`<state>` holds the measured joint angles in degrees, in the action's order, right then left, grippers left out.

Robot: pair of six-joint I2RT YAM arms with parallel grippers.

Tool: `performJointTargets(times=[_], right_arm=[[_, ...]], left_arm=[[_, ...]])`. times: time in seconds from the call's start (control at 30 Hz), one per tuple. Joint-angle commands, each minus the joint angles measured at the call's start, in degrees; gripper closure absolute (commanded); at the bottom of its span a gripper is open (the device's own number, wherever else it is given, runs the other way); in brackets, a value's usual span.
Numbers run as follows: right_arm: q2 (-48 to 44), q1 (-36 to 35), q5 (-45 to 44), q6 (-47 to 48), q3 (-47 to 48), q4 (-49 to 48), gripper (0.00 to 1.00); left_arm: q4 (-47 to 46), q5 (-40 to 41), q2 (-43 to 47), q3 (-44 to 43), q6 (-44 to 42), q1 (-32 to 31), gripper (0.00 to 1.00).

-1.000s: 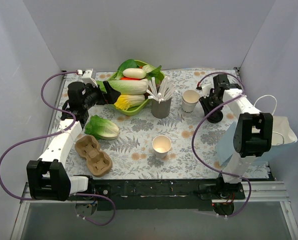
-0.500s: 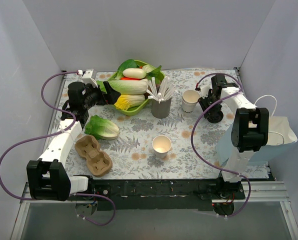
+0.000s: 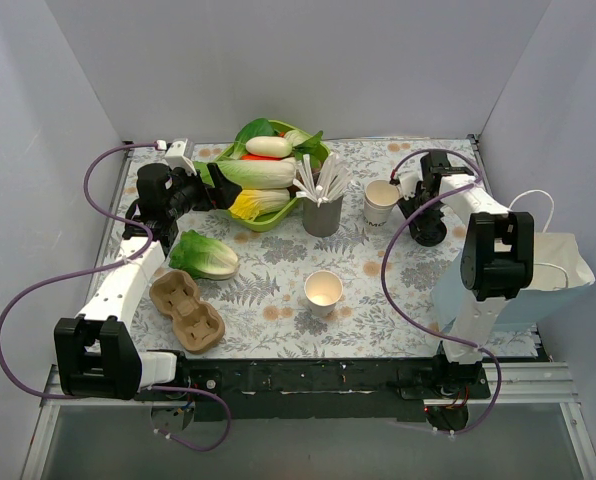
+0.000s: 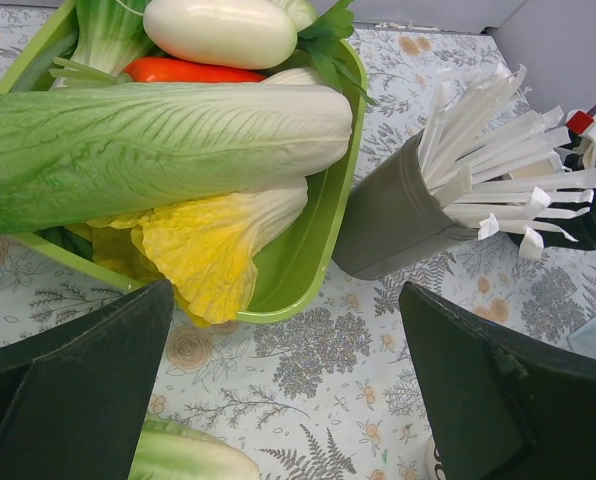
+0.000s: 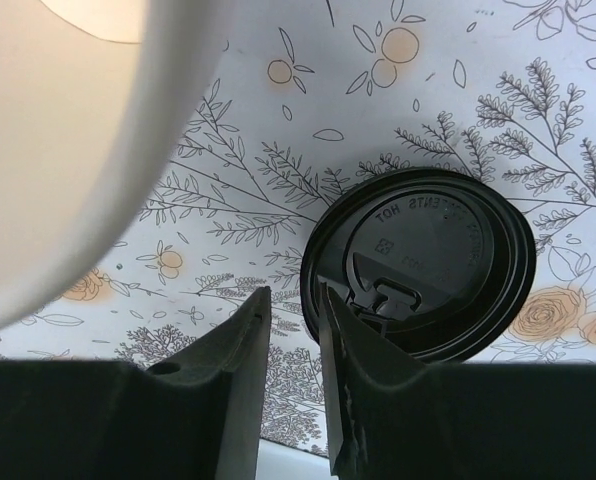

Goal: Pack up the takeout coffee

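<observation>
Jaws of my right gripper [image 5: 290, 300] have narrowed astride the rim of the black lid [image 5: 418, 265]; whether they bite I cannot tell; paper cup [image 3: 381, 200] stands lidless beside it on the bench [image 3: 278, 290]; left gripper [image 4: 286, 290] gapes.

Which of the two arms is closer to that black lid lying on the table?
Right. The right gripper sits at the rim of the black lid; the left gripper is far off, by the green vegetable tray.
</observation>
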<state>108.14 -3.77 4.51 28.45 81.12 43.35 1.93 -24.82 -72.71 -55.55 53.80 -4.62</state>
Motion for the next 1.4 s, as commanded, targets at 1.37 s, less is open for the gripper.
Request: performJointTargets(times=[1.37], right_arm=[[-4.2,1.8,7.4,0.6,5.6,7.2,0.99]], left_arm=[[-0.6,-0.7,0.5,-2.2,0.2,-0.1,0.02]])
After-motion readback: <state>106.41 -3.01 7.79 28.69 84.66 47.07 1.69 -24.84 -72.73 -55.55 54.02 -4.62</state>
